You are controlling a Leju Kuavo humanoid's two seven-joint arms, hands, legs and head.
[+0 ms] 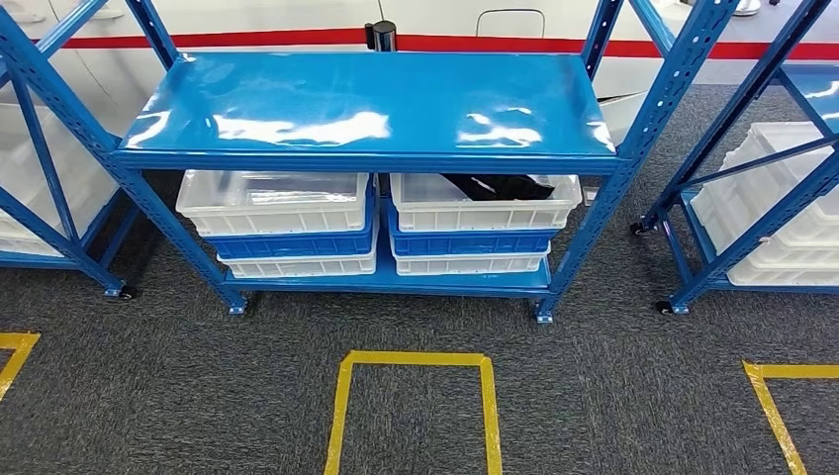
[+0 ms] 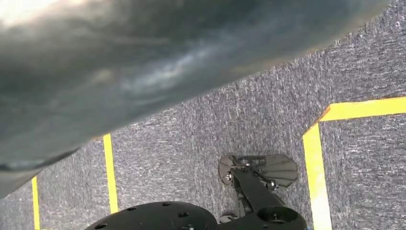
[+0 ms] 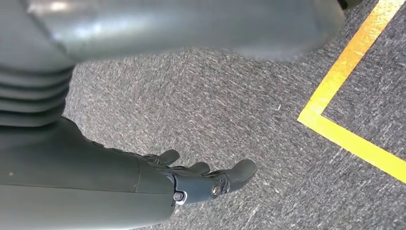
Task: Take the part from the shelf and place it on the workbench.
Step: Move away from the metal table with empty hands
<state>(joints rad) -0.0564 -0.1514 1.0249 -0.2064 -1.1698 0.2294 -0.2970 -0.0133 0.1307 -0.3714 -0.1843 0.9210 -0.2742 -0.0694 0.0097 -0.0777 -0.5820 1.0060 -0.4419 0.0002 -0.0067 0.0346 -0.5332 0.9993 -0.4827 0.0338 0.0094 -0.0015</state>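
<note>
The part [image 1: 498, 186] is a black object lying in the upper right white bin [image 1: 483, 214] on the lower level of the blue shelf [image 1: 376, 104], straight ahead in the head view. The shelf's top board is bare. My right hand [image 3: 191, 179] hangs over grey carpet in the right wrist view, its dark fingers stretched out and apart, holding nothing. A blurred grey part of my left hand [image 2: 119, 72] covers much of the left wrist view above the carpet. Its fingers are hidden, so I cannot tell how they lie.
White and blue bins [image 1: 277, 213] are stacked on the shelf's lower level. More blue racks with white bins stand at the left [image 1: 40, 188] and right [image 1: 772, 198]. A yellow tape square [image 1: 416, 406] marks the grey carpet in front of the shelf.
</note>
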